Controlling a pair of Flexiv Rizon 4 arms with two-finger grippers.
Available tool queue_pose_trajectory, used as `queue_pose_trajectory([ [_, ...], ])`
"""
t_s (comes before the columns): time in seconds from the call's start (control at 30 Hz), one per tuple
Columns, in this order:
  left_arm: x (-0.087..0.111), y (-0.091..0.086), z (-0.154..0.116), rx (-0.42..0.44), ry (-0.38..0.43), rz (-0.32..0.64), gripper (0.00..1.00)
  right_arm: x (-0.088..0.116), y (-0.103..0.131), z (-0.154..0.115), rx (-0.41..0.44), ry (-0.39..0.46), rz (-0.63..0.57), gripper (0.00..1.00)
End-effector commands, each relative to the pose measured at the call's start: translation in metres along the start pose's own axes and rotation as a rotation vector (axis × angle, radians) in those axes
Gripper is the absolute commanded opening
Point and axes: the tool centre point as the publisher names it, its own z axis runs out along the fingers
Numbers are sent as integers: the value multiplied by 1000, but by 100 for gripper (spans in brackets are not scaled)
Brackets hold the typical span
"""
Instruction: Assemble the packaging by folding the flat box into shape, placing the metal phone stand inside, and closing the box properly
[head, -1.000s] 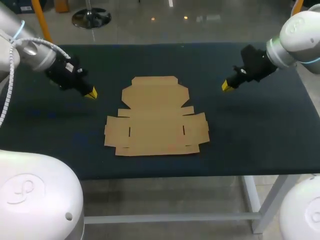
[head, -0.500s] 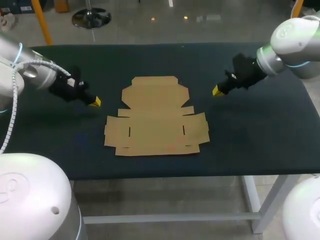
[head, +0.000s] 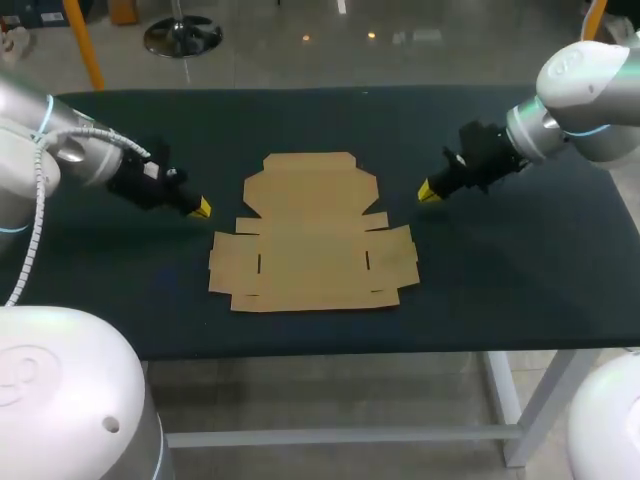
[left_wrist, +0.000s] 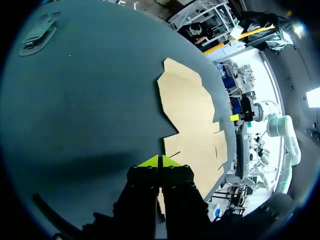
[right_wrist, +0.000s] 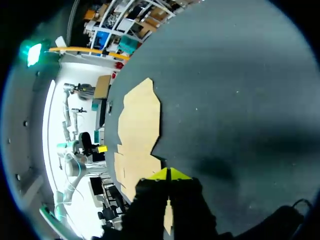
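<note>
The flat brown cardboard box (head: 312, 236) lies unfolded in the middle of the dark table, its flaps spread out. My left gripper (head: 201, 208) hovers just off the box's left side, shut with nothing in it. My right gripper (head: 425, 191) hangs off the box's upper right side, also shut and empty. In the left wrist view the shut yellow tips (left_wrist: 159, 161) point at the cardboard (left_wrist: 192, 120) just ahead. In the right wrist view the shut tips (right_wrist: 169, 174) sit close to the cardboard's (right_wrist: 138, 131) edge. The metal phone stand shows at the upper left of the left wrist view.
The dark table (head: 520, 270) runs wide on both sides of the box, with its front edge just below the cardboard. The metal phone stand (left_wrist: 38, 34) lies on the table far ahead of my left gripper.
Both grippers have moved inward toward the box, the left one rightward and down, the right one leftward and down. The box has not moved.
</note>
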Motion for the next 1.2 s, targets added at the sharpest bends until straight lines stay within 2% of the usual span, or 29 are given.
queue_pose_trajectory([
  [0.03, -1, -5, 0, -21, 0, -1, 0, -1, 2, 0, 8, 5, -1, 0],
  [0.27, 0, -2, 5, -7, -2, 3, 0, -1, 2, 0, 8, 5, -1, 0],
  [0.4, -2, 6, 7, -19, 11, 18, 0, 2, -3, 11, -8, -23, -34, 0],
  [0.6, -4, 10, 12, -29, 18, 21, 0, 3, -5, 26, 10, -7, -60, 0],
  [1.2, -6, 11, 23, -53, 36, 37, 0, -2, -4, 54, 58, 0, -63, 0],
])
